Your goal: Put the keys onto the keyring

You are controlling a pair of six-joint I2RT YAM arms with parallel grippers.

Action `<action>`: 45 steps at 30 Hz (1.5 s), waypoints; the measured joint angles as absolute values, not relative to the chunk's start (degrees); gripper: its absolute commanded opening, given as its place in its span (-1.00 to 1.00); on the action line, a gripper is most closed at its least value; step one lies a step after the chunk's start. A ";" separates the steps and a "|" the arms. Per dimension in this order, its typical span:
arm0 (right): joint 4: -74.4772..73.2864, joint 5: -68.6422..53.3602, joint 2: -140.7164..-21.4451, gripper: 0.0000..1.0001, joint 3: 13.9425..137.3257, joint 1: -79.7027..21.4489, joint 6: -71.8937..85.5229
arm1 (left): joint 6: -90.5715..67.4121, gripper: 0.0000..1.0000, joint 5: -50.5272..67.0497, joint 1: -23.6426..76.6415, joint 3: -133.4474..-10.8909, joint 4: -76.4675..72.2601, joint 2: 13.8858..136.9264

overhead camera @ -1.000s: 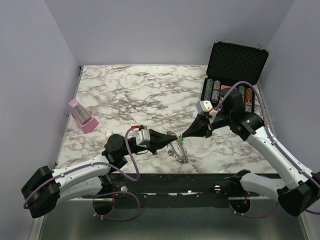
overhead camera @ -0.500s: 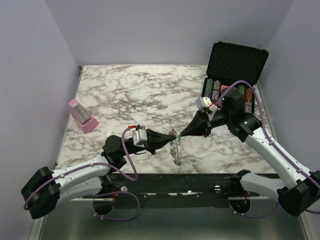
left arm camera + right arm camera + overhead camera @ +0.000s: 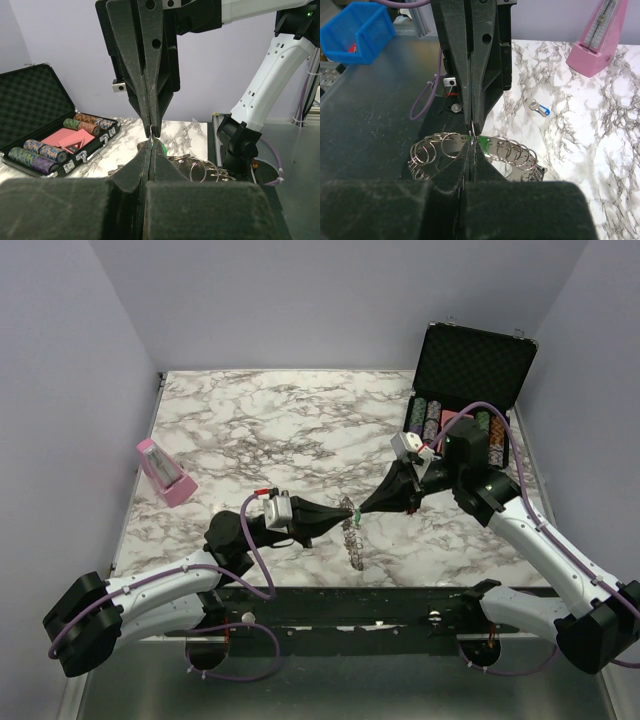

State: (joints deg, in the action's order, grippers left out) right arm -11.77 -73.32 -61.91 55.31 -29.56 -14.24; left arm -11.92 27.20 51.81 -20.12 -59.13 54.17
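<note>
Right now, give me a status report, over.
Left gripper shut on keyring. Right gripper shut on green key, tip to tip. Nothing in the way.

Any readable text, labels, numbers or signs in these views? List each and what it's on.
No text can be read in any view.
Metronome: scale marks on its face, too blurred to read.
Chips: coloured stripes only, no legible numbers.
Bin: no label showing.

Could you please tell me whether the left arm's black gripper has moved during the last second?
Yes. The left arm's black gripper has drifted slightly left, toward the pink pyramid-shaped metronome on the marble table.
</note>
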 measured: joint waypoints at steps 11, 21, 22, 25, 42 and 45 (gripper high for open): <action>-7.29 -73.69 -61.82 -0.99 54.13 -29.56 -9.30 | -12.03 -1.00 26.59 51.81 -20.16 -59.46 54.17; -6.44 -73.67 -61.82 -0.99 53.91 -29.56 -7.57 | -11.09 -1.00 26.57 51.81 -21.74 -55.72 53.82; -6.44 -73.65 -61.82 -0.99 53.91 -29.56 -7.49 | -10.96 -1.00 26.57 51.81 -21.85 -55.46 53.80; -6.46 -73.65 -61.82 -0.99 53.91 -29.56 -7.40 | -10.72 -1.00 26.57 51.81 -22.13 -54.52 53.78; -8.32 -72.95 -61.82 -0.99 53.91 -29.56 -9.72 | -9.32 -1.00 26.55 51.48 -24.99 -44.42 52.01; -10.09 -72.53 -61.82 -0.99 53.93 -29.56 -11.70 | -9.50 -1.00 26.44 51.44 -25.91 -42.11 51.96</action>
State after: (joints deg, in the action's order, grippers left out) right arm -10.09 -72.53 -61.82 53.93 -29.56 -11.70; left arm -9.50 26.44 51.44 -25.91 -42.11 51.96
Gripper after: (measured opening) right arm 0.005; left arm 0.007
